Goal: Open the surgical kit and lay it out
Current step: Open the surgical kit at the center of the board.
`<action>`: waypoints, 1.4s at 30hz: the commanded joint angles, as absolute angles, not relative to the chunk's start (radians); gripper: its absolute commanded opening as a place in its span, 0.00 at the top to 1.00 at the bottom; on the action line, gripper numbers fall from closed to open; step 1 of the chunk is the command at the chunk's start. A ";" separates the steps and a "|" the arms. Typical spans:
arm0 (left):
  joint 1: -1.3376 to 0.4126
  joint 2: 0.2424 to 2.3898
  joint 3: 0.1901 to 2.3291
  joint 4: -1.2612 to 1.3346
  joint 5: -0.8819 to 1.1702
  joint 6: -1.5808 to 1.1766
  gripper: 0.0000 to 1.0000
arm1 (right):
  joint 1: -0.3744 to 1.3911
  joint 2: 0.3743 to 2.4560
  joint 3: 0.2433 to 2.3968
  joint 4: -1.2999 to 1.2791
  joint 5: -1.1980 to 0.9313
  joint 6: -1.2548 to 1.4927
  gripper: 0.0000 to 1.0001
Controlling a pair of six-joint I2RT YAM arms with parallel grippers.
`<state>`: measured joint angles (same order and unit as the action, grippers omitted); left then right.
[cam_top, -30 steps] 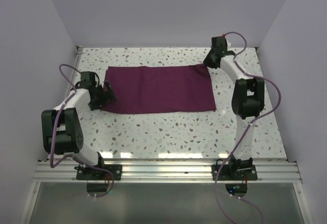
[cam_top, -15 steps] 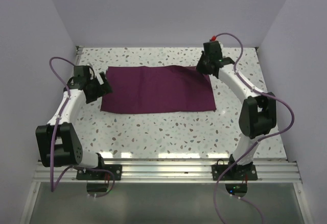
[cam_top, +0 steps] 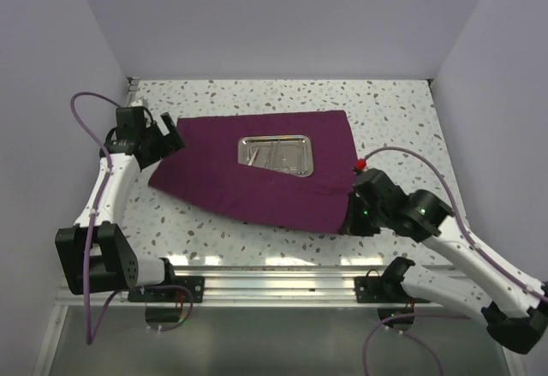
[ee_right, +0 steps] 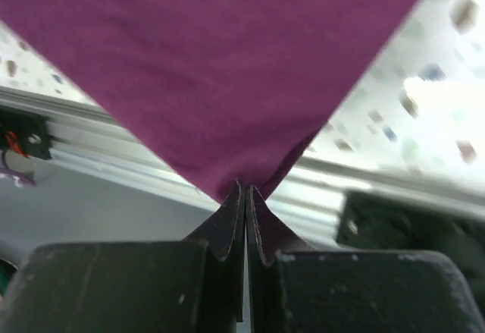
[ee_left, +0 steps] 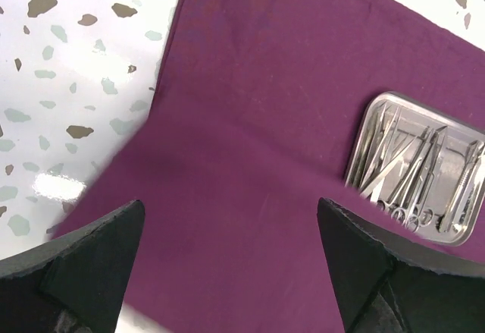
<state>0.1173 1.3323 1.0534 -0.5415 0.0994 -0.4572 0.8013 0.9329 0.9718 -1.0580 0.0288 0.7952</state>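
The surgical kit's dark purple cloth (cam_top: 214, 179) lies spread out, with its steel tray (cam_top: 274, 154) uncovered on it toward the back. In the left wrist view, several slim steel instruments (ee_left: 409, 174) lie in the tray (ee_left: 364, 132) on the cloth (ee_left: 250, 120). My left gripper (cam_top: 174, 136) hovers open over the cloth's far-left corner, nothing between its fingers (ee_left: 229, 219). My right gripper (cam_top: 348, 220) is shut on the cloth's near-right corner (ee_right: 227, 60), pinched at the fingertips (ee_right: 244, 190) and lifted off the table.
The speckled tabletop (cam_top: 257, 239) is walled at the back and both sides. The aluminium base rail (cam_top: 274, 286) runs along the near edge, just below the held corner, and shows in the right wrist view (ee_right: 114, 158).
The right arm swung from the far right to the near right, pulling a cloth flap toward the front and uncovering the tray. The left gripper shifted slightly toward the far-left corner.
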 commanded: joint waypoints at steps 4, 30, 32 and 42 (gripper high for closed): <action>0.124 1.313 1.086 -0.528 0.104 -0.514 0.00 | 0.796 0.747 0.875 -1.460 0.092 0.852 1.00; 0.132 1.816 1.325 -0.448 0.057 -0.471 0.04 | 0.473 1.514 1.475 -0.910 0.237 0.638 0.02; 0.132 1.876 1.403 -0.460 0.077 -0.466 0.06 | 0.339 1.647 1.528 -0.888 0.215 0.631 0.02; 0.133 2.129 1.588 -0.476 0.104 -0.463 0.21 | 0.144 2.135 1.957 -0.905 0.209 0.531 0.02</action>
<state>0.1242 2.0846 1.5314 -0.4900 0.0841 -0.4778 0.1570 2.0583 1.8565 -0.9268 0.2375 0.5827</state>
